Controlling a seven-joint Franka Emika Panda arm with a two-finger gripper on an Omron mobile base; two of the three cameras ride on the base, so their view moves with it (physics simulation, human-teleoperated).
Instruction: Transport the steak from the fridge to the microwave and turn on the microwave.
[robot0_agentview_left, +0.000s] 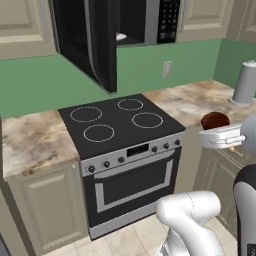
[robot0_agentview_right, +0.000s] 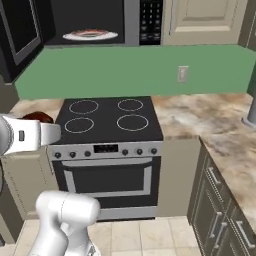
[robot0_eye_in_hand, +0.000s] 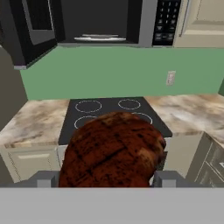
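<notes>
Gripping the steak (robot0_eye_in_hand: 113, 151) between its fingers, end effector (robot0_eye_in_hand: 107, 178) facing the open microwave (robot0_eye_in_hand: 105, 22).

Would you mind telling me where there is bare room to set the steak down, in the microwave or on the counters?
The microwave stands open, its door swung left; a plate covers most of its floor, leaving narrow margins. Counter left of the stove and the stretch right of it, up to a grey canister, look bare. The gripper holds the steak.
</notes>
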